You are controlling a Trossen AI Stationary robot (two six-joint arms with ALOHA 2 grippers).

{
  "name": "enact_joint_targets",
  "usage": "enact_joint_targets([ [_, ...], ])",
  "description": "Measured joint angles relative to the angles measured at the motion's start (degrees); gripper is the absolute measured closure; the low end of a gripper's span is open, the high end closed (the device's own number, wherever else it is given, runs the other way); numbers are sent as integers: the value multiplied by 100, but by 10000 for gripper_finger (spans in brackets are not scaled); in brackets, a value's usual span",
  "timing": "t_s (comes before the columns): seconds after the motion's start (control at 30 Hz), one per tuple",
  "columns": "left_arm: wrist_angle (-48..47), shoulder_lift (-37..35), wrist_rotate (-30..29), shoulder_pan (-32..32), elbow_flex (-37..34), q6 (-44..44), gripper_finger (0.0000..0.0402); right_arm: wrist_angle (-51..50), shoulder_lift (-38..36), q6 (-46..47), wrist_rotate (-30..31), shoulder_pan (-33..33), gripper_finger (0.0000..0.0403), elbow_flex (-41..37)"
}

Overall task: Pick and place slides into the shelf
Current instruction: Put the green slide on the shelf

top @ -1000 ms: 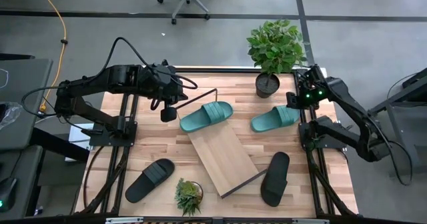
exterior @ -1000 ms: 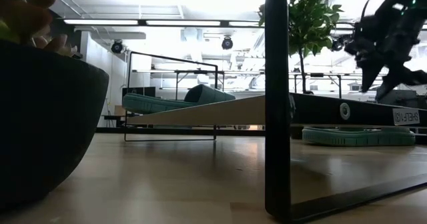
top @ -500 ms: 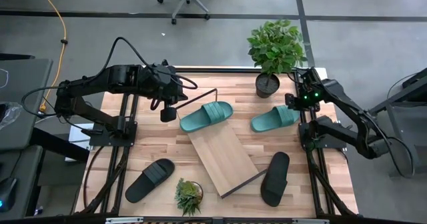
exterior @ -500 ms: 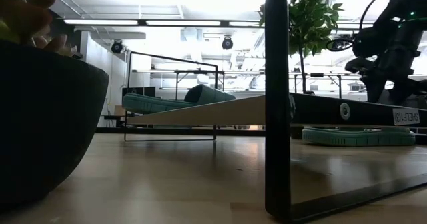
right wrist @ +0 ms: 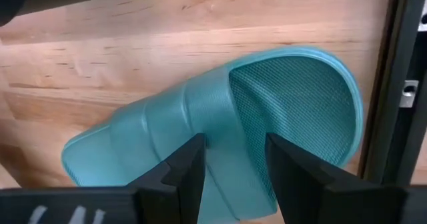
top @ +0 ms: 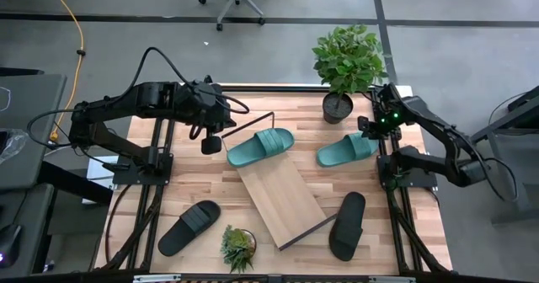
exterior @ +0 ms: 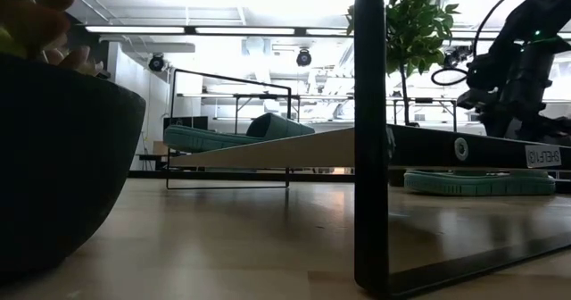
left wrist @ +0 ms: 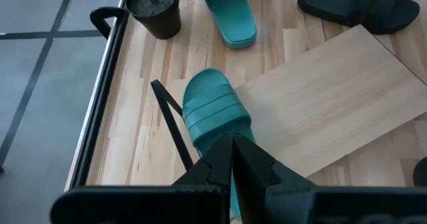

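One teal slide lies sole down on the far end of the light-wood shelf. My left gripper is shut and hangs just left of that slide's heel end, apart from it. The second teal slide lies flat on the table near the right edge. My right gripper is open above it; in the right wrist view its fingers stand over the slide where the strap meets the footbed, without touching. Two black slides lie on the near part of the table.
A tall potted plant stands at the far edge, just beyond the second teal slide. A small potted plant sits at the near edge beside the shelf's near end. The shelf's black wire frame rises at its far end.
My right gripper has come down above the teal slide on the table. Its fingers stay open. The slides and the shelf have not moved.
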Motion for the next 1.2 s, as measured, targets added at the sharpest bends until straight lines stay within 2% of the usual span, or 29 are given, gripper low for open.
enact_joint_targets([
  [0.33,-197,-2,24,0,0,-2,399,260,501,-372,-401,0,256,10],
  [0.6,-195,-2,27,0,0,-4,399,283,533,-761,-758,0,256,11],
  [0.93,-198,-2,28,0,0,-9,399,263,533,-1060,-1661,2,256,9],
  [1.2,-197,-2,27,0,0,-7,399,305,533,-1048,-1549,2,256,3],
])
